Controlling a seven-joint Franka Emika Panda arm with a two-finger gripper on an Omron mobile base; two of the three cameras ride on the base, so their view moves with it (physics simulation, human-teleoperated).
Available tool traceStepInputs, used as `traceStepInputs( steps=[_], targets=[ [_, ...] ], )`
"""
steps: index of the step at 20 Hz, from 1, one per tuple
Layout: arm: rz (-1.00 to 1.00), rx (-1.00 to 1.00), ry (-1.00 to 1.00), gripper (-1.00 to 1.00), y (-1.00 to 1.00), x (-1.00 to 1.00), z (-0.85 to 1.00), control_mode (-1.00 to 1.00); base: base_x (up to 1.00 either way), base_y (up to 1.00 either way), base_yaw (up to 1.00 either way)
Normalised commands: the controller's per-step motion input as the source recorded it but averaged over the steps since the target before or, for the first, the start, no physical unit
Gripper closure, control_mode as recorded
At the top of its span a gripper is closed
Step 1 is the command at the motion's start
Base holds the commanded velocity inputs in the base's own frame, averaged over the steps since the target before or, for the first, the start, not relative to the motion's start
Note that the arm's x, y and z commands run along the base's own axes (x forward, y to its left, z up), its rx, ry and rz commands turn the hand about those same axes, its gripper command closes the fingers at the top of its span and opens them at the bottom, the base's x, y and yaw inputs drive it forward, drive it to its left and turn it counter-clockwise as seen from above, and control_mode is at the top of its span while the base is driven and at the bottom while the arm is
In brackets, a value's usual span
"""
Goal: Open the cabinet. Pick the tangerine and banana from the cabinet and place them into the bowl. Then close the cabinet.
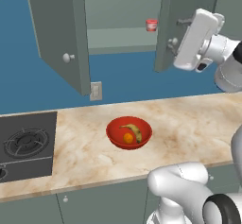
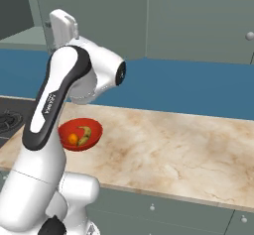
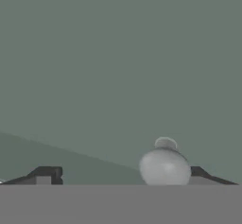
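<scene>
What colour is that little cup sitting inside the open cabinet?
Red with a white band. The cup shows best in the left base view, on the cabinet shelf.
</scene>
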Motion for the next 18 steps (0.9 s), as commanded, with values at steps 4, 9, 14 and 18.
traceStepInputs(
  steps=[4, 9, 14, 18],
  targets=[
    [0.0, 0.04, 0.36, -1.0, 0.0, 0.91, -0.04, -1.0, 0.0, 0.0, 0.0],
    [0.0, 0.01, 0.39, -1.0, 0.0, 0.77, -0.26, -1.0, 0.0, 0.0, 0.0],
    [0.0, 0.01, 0.29, -1.0, 0.0, 0.51, -0.63, -1.0, 0.0, 0.0, 0.0],
    [0.0, 0.06, 0.23, -1.0, 0.0, 0.71, -0.33, -1.0, 0.0, 0.0, 0.0]
  ],
)
